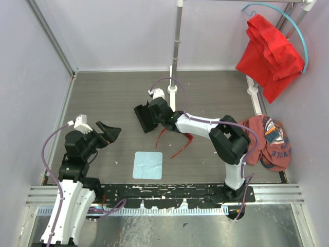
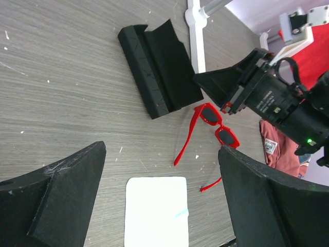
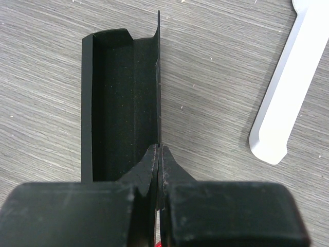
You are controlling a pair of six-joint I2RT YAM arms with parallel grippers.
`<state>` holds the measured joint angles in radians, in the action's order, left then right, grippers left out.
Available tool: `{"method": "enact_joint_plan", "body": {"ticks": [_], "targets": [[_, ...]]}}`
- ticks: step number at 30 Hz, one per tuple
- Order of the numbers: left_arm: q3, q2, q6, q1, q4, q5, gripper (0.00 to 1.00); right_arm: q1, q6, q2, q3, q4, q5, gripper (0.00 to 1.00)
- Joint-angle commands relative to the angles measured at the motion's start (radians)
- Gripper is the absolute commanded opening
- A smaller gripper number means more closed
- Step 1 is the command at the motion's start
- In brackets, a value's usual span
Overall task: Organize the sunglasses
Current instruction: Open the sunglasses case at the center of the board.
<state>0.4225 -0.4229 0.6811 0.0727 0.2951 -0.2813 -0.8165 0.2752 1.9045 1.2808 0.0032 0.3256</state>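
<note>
Top external view, from the left edge of the worktop (image 1: 113, 92): the left gripper (image 1: 109, 134) hangs above the bare wood with its fingers spread wide and nothing between them. Toward the near edge, about midway along it, lies a pale blue cloth (image 1: 147, 164). Farther in, near the middle, sits the black case (image 1: 144, 119), lying open. The right gripper (image 1: 154, 116) is clenched at the case's right side, and in the right wrist view the thin raised flap runs straight into the seam between its fingers. The sunglasses (image 2: 211, 115) lie flat on the worktop just beside and below that gripper, on its near side, arms unfolded and pointing toward the near edge. White lettering on the right gripper's body is too blurred to read. At the right edge, the crumpled garment (image 1: 267, 144) bears a printed patch, also unreadable.
</note>
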Motion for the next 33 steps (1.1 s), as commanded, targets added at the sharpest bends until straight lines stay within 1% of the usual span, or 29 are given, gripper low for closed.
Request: {"method": "enact_joint_plan", "body": {"ticks": [1, 3, 5, 9, 21, 25, 30, 33], "targets": [[0.005, -0.053, -0.014, -0.002, -0.067, -0.032, 0.98, 0.011, -0.006, -0.019, 0.001, 0.076, -0.021, 0.03], [0.004, -0.052, -0.015, -0.002, -0.07, -0.028, 0.98, 0.014, -0.004, -0.014, 0.002, 0.076, -0.023, 0.06], [0.003, -0.043, -0.016, -0.002, -0.065, -0.025, 0.98, 0.018, -0.003, -0.008, 0.006, 0.072, -0.024, 0.14], [0.002, -0.025, -0.02, -0.002, -0.047, -0.021, 0.98, 0.023, 0.001, 0.007, 0.011, 0.063, -0.024, 0.25], [0.019, -0.008, -0.029, -0.002, -0.016, -0.023, 0.98, 0.014, -0.018, -0.01, 0.036, 0.034, -0.017, 0.34], [0.018, -0.003, -0.028, -0.002, -0.014, -0.022, 0.98, -0.015, -0.045, -0.012, 0.068, 0.01, 0.007, 0.39], [0.023, 0.012, -0.029, -0.002, 0.001, -0.018, 0.98, -0.063, -0.061, 0.033, 0.137, -0.019, 0.022, 0.46], [0.033, 0.033, -0.033, -0.002, 0.028, -0.008, 0.98, -0.077, -0.062, 0.073, 0.178, -0.031, 0.018, 0.48]]}}
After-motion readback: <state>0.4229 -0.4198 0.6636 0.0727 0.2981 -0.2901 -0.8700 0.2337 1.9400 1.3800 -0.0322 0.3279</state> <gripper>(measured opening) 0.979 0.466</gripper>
